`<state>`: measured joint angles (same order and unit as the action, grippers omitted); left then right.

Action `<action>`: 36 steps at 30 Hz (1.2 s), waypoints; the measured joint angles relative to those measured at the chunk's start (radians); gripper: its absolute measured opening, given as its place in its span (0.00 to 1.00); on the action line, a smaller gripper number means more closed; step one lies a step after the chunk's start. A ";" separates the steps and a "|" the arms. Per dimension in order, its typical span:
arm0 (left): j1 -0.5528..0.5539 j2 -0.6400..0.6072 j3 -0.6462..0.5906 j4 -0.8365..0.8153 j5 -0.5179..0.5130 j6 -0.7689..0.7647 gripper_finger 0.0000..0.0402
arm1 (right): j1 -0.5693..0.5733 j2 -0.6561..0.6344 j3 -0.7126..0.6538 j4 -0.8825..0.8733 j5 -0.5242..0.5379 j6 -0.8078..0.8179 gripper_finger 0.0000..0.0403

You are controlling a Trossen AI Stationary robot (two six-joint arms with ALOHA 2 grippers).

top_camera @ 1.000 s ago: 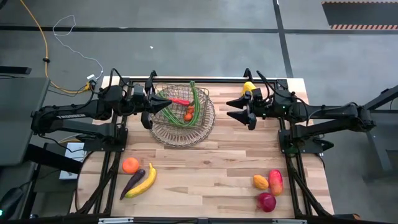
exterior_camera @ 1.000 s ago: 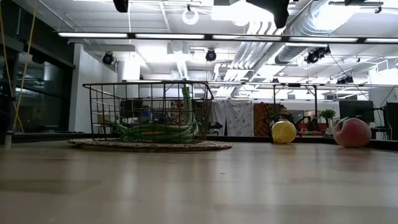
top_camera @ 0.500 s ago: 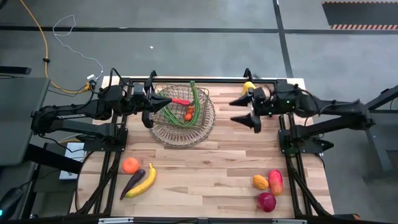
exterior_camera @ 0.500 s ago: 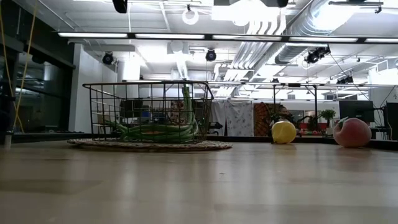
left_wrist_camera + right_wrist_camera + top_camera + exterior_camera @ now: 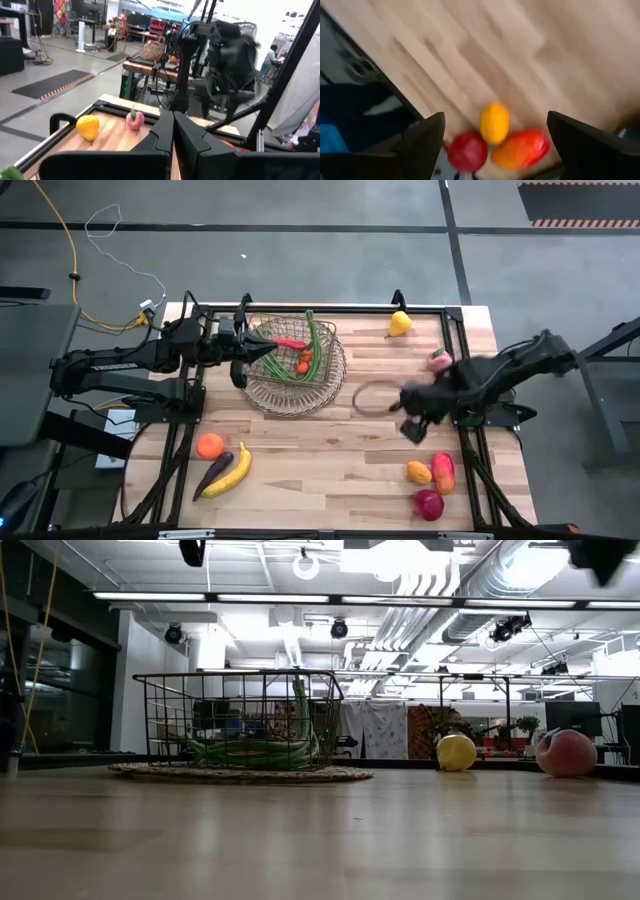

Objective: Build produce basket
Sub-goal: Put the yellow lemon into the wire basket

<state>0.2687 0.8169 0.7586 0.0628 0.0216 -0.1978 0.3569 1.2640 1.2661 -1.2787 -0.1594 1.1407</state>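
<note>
While right gripper (image 5: 412, 416) gapes, lemon (image 5: 400, 323) apart

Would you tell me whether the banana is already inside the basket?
No, in the high view the banana lies on the table beside the eggplant, well outside the basket.

No legible text or labels

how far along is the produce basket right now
Partly done. The basket already holds green beans, a red chilli and small tomatoes. The right end effector is open and empty above the red, orange and reddish fruit at the table's near right. The left end effector is shut high above the basket's left side. Still on the table: the lemon, orange, banana and eggplant.
</note>
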 joint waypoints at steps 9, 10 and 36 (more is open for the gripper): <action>0.000 0.000 0.000 -0.015 0.035 0.000 0.00 | 0.179 0.185 -0.200 0.151 -0.136 0.344 0.85; 0.000 0.000 0.000 -0.015 0.043 0.000 0.00 | 0.186 0.205 -0.216 0.176 -0.163 0.346 0.85; 0.000 0.000 0.000 -0.015 0.053 0.000 0.00 | 0.207 0.459 -0.300 0.406 -0.237 0.226 0.85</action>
<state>0.2687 0.8169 0.7586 0.0479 0.0741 -0.1979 0.5643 1.7233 0.9665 -0.8726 -0.3962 1.3664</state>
